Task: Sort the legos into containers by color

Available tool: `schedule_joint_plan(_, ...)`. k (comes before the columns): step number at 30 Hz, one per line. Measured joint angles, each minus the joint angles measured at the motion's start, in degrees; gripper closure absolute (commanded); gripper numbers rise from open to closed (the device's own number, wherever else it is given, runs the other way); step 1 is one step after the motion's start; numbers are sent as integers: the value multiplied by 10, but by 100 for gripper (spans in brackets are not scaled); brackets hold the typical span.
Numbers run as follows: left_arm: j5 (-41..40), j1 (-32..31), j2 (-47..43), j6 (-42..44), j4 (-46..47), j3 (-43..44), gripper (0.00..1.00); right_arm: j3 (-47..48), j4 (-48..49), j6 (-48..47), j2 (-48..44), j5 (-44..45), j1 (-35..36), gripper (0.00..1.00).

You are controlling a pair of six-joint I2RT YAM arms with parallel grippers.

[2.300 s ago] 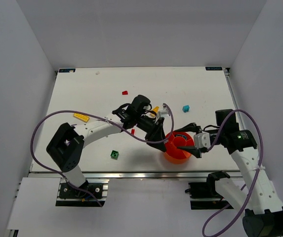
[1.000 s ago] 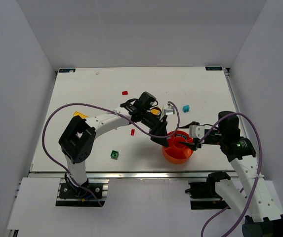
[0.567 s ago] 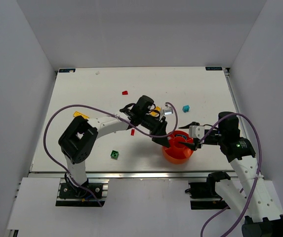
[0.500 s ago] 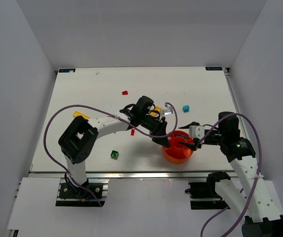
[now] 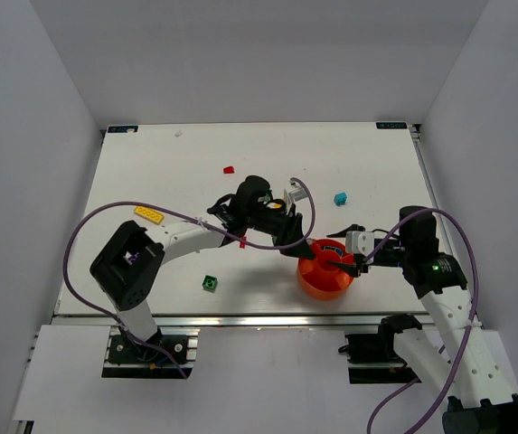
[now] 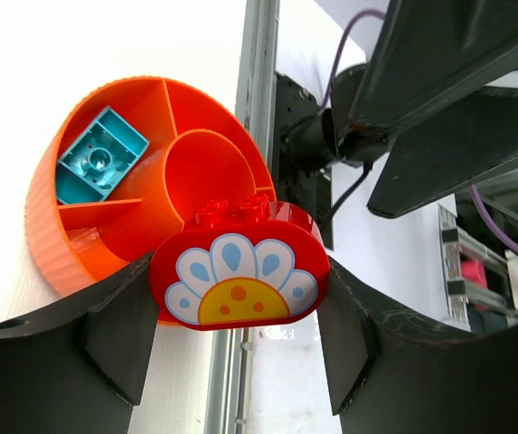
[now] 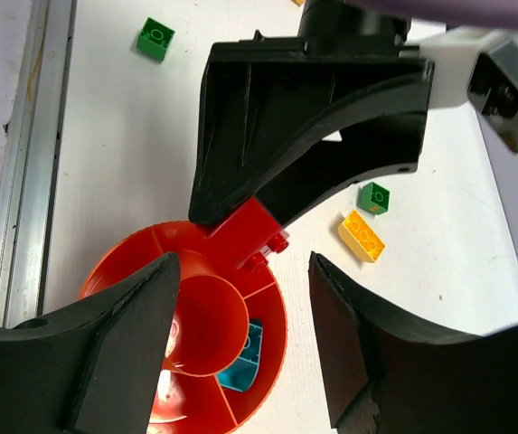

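Delivering a red brick [image 6: 236,271] to the tray [image 6: 46,226]: the brick, printed with a flower, is being pinched by its two ends between the fingers of the left gripper [image 6: 237,318]. It is being held just above the tray's rim and is not yet inside any compartment. The right gripper [image 7: 242,280] is being held over the same tray with its fingers spread and nothing between them. One wedge is being occupied by a cyan brick [image 6: 98,163]; the central cup [image 6: 206,176] shows nothing inside, as far as it is visible.

The step in hand is judged to be the drop. A compartment other than the cyan one is being called for, since colours are being kept apart. The brick looks broad against the wedges, so it is best brought squarely over the chosen opening. It is then best lowered until nearly seated before the fingers are parted; released at the rim, it could tip out onto the table [image 5: 168,154]. The two grippers are being worked close together, so the left one is best moved slowly and lifted straight up afterwards, lest the tray be nudged. A green brick [image 5: 210,283] and a yellow plate [image 5: 149,215] are seen lying loose, well apart from the tray.
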Motion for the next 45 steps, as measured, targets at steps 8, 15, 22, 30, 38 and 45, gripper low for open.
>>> schedule_joint_plan(8,-26,1,-16,-41,49,-30,66,0,0,5,0,-2,0,36)
schedule_joint_plan(15,-28,1,-16,-72,76,-61,65,0,0,8,-2,-2,-1,36)
schedule_joint_plan(22,-31,0,-16,-89,98,-67,63,0,0,9,-3,-2,-4,36)
schedule_joint_plan(30,-38,0,-10,-110,125,-78,62,0,0,9,-3,-2,-7,36)
schedule_joint_plan(38,-43,-4,-3,-117,125,-86,59,0,0,11,-3,-2,-7,35)
schedule_joint_plan(45,-44,-7,1,-117,124,-86,51,0,0,11,-3,-2,-7,35)
